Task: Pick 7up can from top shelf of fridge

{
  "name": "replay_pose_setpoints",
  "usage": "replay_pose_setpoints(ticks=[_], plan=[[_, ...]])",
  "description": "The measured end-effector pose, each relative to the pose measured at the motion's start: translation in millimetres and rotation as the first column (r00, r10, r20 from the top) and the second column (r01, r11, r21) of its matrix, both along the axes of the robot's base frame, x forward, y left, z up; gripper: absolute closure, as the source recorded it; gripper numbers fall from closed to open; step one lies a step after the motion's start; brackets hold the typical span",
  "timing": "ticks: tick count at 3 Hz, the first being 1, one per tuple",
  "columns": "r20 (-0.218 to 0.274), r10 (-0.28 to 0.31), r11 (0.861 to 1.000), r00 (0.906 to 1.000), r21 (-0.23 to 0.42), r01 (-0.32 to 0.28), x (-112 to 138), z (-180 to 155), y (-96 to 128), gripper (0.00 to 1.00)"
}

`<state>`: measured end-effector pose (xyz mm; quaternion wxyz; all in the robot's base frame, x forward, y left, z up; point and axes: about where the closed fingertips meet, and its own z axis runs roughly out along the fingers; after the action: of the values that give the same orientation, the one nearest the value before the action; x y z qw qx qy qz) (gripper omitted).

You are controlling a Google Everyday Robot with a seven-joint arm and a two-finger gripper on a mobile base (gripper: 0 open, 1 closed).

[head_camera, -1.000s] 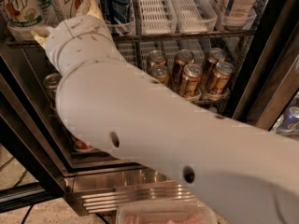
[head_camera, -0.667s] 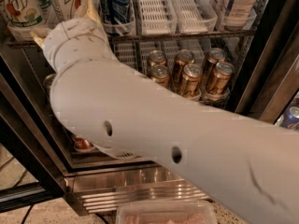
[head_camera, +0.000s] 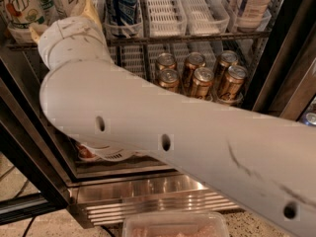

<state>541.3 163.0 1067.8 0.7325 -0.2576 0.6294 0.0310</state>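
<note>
A: Item one, what has changed?
B: Your arm [head_camera: 163, 132] has slid toward 9 o'clock over the last second. The wrist [head_camera: 69, 46] went with it, up at the 7up can [head_camera: 17, 9]. Entry: can in the grip or not, cannot tell.

A: Item two, the can's place?
B: Left end of the top shelf [head_camera: 197, 35] of the fridge [head_camera: 148, 201], at 10 o'clock in the view, upright, partly cut by the frame edge. The Pepsi can [head_camera: 121, 4] stands at 12 o'clock, well apart. The gold cans [head_camera: 202, 80] sit on the rack below.

A: Item three, the gripper?
B: The gripper [head_camera: 63, 23] is at 10 o'clock, level with the shelf's front, right by the can. Jaws released or clenched: cannot tell. Contact with the can: cannot tell.

A: Item four, pose?
B: The arm runs from 4 o'clock up to 9 o'clock, bends there, and the wrist points into the cabinet. In my judgement you need a little more travel toward 9 o'clock.
</note>
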Motion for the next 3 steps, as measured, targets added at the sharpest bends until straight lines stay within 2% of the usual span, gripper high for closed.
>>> replay_pose_setpoints(ticks=[3], plan=[[0.056, -0.061, 0.997, 0.9966, 0.044, 0.059, 7.4, 8.0, -1.8, 0.38]])
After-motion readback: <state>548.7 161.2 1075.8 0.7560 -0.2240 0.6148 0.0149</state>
